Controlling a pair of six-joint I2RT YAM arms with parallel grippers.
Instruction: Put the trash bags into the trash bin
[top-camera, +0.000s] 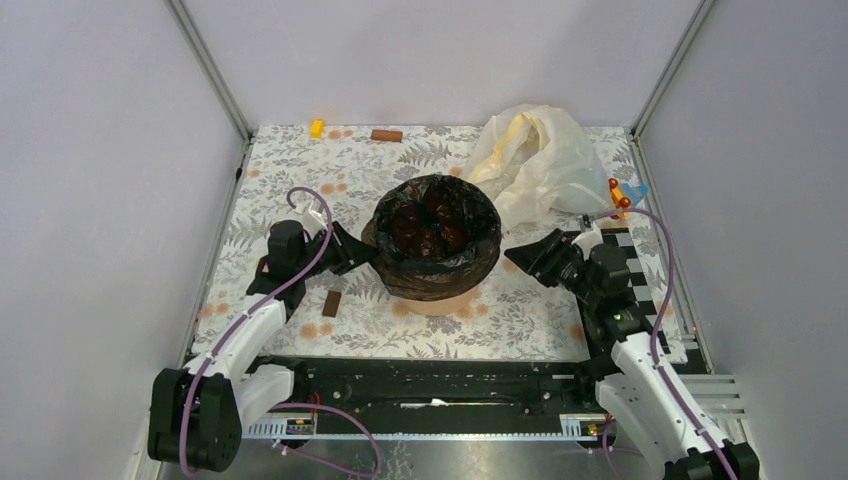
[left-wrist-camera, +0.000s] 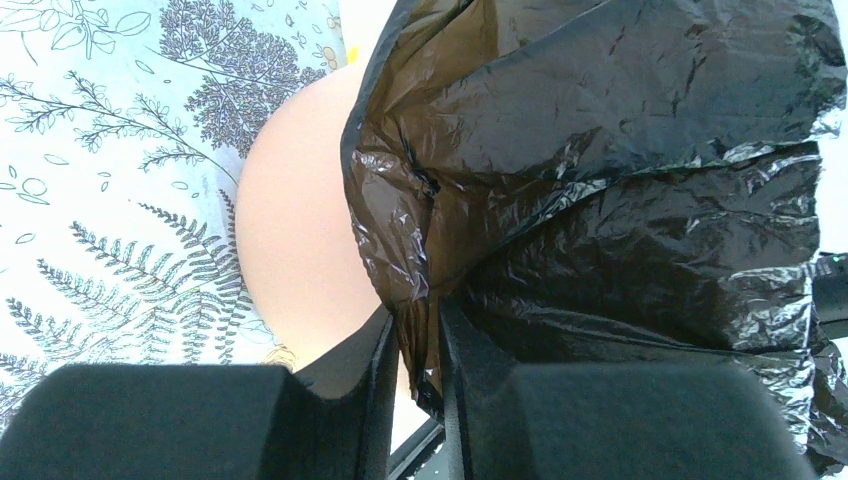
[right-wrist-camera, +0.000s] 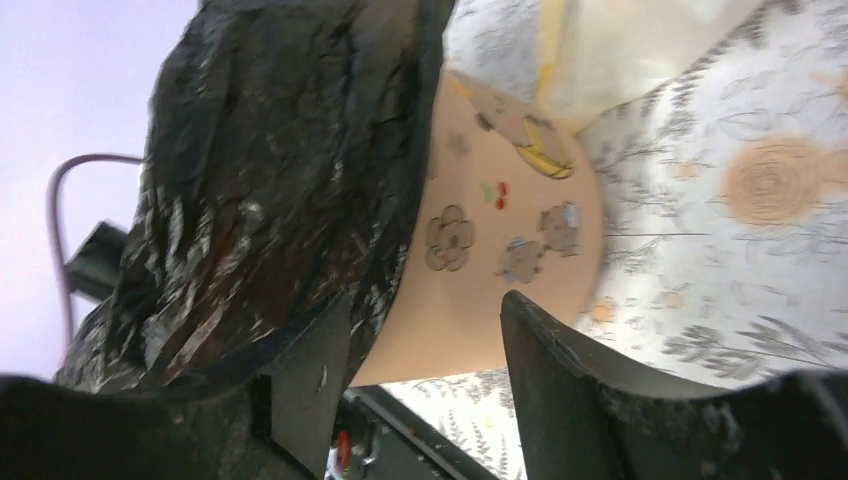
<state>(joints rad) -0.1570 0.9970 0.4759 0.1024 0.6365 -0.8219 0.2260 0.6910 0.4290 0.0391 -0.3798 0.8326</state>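
Top view: the thin glossy black plastic bag lined the round peach-orange plastic bucket, its hem draped outside. Left wrist: the left gripper nipped a hem fold, likely tugging it down. Right wrist: the right gripper gaped empty beside the bucket's wall.

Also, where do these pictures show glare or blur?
Top external: sharp, evenly lit. Left wrist: bright glints on the black bag; the near fingers out of focus. Right wrist: soft throughout, the tablecloth blurred and pale.
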